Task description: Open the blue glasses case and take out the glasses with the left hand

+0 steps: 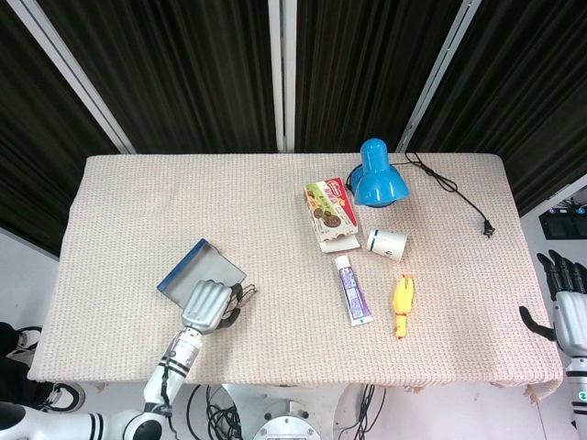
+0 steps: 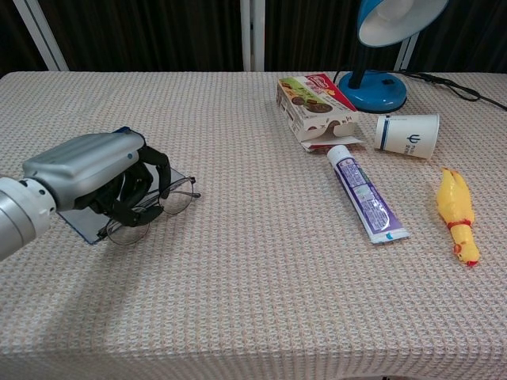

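Observation:
The blue glasses case [image 1: 194, 269] lies open near the table's front left, its grey lining facing up; in the chest view only its near corner [image 2: 82, 223] and a blue edge show past my hand. My left hand [image 1: 205, 304] [image 2: 93, 172] hovers over the case's near right corner, fingers curled down around the thin-framed glasses [image 2: 157, 209] [image 1: 240, 295]. The lenses stick out to the right of the fingers, just over the case edge and the cloth. My right hand [image 1: 569, 304] hangs off the table's right edge, fingers spread and holding nothing.
Right of centre lie a snack box [image 2: 315, 104], a toothpaste tube [image 2: 364, 195], a tipped paper cup [image 2: 407, 134] and a yellow rubber chicken [image 2: 458, 212]. A blue desk lamp [image 1: 378, 176] stands at the back, its cord [image 1: 459, 194] trailing right.

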